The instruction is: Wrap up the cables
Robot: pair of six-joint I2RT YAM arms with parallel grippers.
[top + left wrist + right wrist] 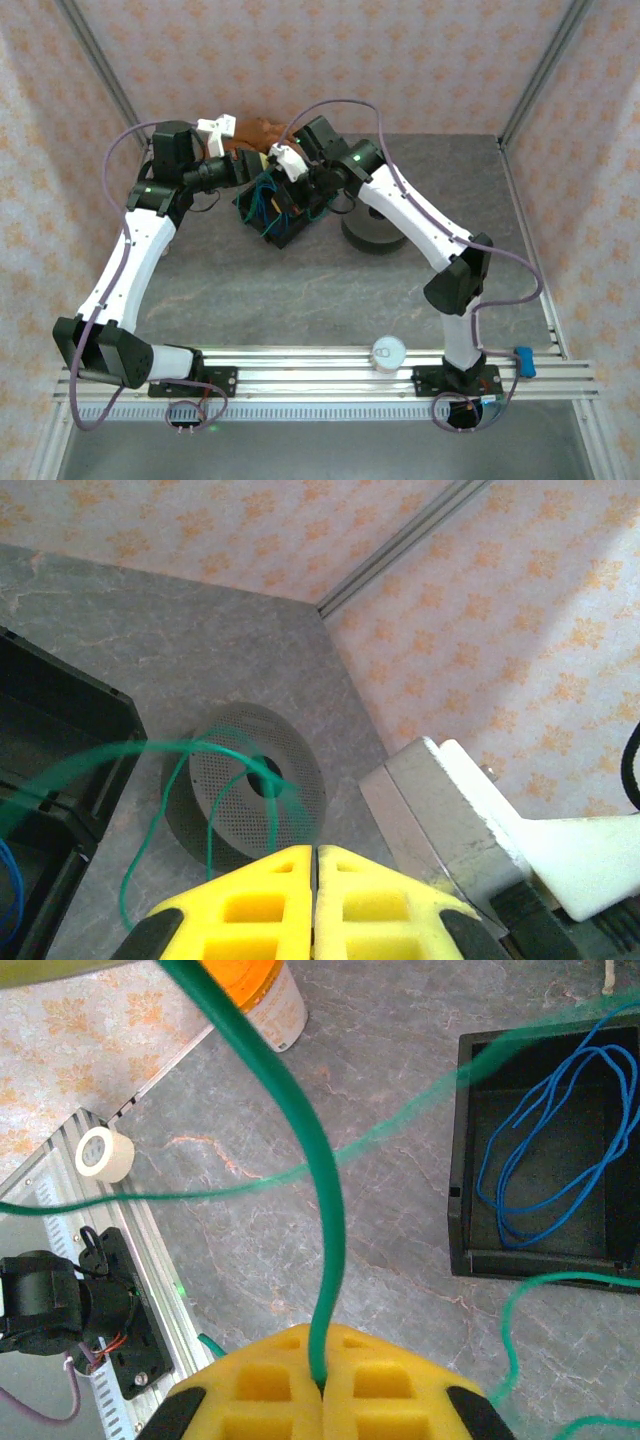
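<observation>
Two arms converging over the black box [463, 1160] near the middle of the grey table [300, 290]. The right gripper [322, 1360] is fully closed, its yellow fingers pinching the green cable [328, 1170], which rises from the seam between them and curves up and to the left out of the right wrist view. Further green strands cross the table in loose arcs, one passing over the corner of the box. The blue cable [548, 1140] lies in long loops inside the box. The left gripper [314, 855] is likewise closed, fingertips meeting. A blurred green strand runs down to their seam and appears to be caught there, though the contact itself is not sharp. From that point the green cable loops over the grey spool [290, 745], a perforated disc lying flat on the table just right of the box. A tape roll [105, 1153] sits on the rail at the near edge. An orange-and-white bottle [262, 995] stands on the table, well apart from the box.
</observation>
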